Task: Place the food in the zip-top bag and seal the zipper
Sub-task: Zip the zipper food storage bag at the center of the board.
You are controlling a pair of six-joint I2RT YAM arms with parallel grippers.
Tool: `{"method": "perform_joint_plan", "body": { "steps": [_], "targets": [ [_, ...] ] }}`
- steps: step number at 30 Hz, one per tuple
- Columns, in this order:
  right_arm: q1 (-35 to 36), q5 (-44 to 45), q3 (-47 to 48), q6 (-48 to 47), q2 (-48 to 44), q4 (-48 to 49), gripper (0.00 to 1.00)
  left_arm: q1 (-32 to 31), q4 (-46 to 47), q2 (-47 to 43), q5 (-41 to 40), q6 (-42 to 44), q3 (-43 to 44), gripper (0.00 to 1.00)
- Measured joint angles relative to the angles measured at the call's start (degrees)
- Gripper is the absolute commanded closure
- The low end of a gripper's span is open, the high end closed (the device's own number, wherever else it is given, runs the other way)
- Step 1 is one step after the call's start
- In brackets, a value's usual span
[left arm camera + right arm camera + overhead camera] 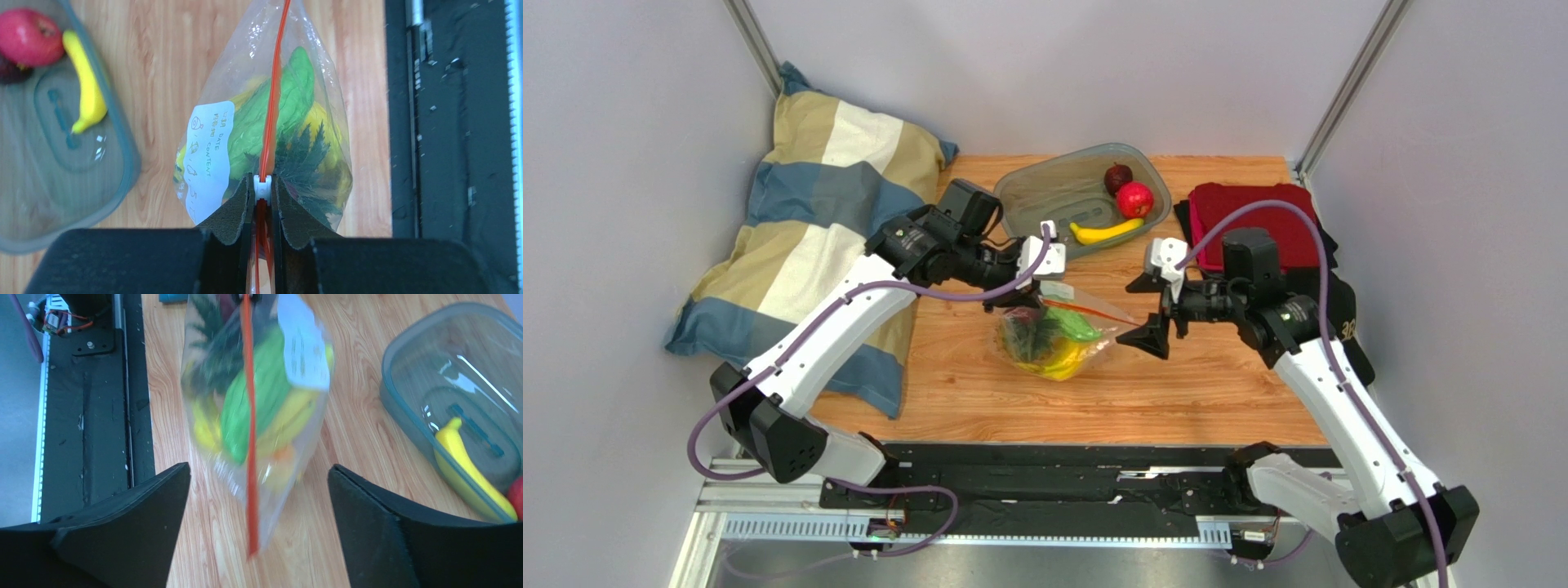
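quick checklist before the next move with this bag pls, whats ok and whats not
1. Left gripper clamped on the zipper at the white slider: ok.
2. Right gripper open, fingers on either side of the zip-top bag without touching it: ok.
3. All food inside the bag: not ok. A banana, a red fruit and a dark fruit lie in the tray.
4. Zipper shut along its whole length: cannot tell. It reads as one thin line, but the far end is blurred.
5. Bag contents contained, nothing spilled on the table: ok.
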Motion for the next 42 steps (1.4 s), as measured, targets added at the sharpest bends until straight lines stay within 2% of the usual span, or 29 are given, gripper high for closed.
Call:
{"method": "perform_joint_plan", "body": {
  "steps": [3,6,7,8,9,15,22,37,41,42],
  "targets": [
    [4.7,2.1,1.2,2.6,2.1,3.7,0.29,-3.3,1.3,0.2,1.0,-2.3,0.7,1.0],
    [7.8,3.3,1.2,4.4,3.5,6.7,0.46,-4.9,2.4,0.6,2.1,-4.7,0.7,1.0],
    [8.5,3.7,1.2,4.7,4.0,7.2,0.69,-5.2,2.9,0.9,2.3,-5.8,0.7,1.0],
    [9.1,4.0,1.2,4.9,4.3,7.5,0.87,-5.3,3.2,1.1,2.5,-6.7,0.7,1.0],
    [9.6,4.2,1.2,4.8,4.7,7.7,1.0,-5.3,3.5,1.3,2.5,-7.3,0.7,1.0],
    [12.3,6.8,0.4,4.0,4.9,7.0,1.0,-5.3,4.9,2.1,2.3,-10.4,0.7,1.0],
    [12.6,10.0,-1.4,-0.1,2.4,4.8,1.0,-5.2,5.0,2.1,1.7,-8.4,-1.7,1.0],
    [9.1,12.5,-3.8,-4.4,-0.9,-1.6,1.0,3.1,1.9,-1.3,3.5,-1.4,-6.3,1.0],
    [9.1,11.4,-3.8,-4.5,-1.0,-1.6,1.0,3.5,1.5,-2.3,4.5,-0.1,-7.0,0.96],
    [9.1,11.0,-3.7,-4.5,-0.9,-1.6,1.0,3.6,1.5,-2.8,4.8,-0.1,-7.2,0.91]
  ]
}}
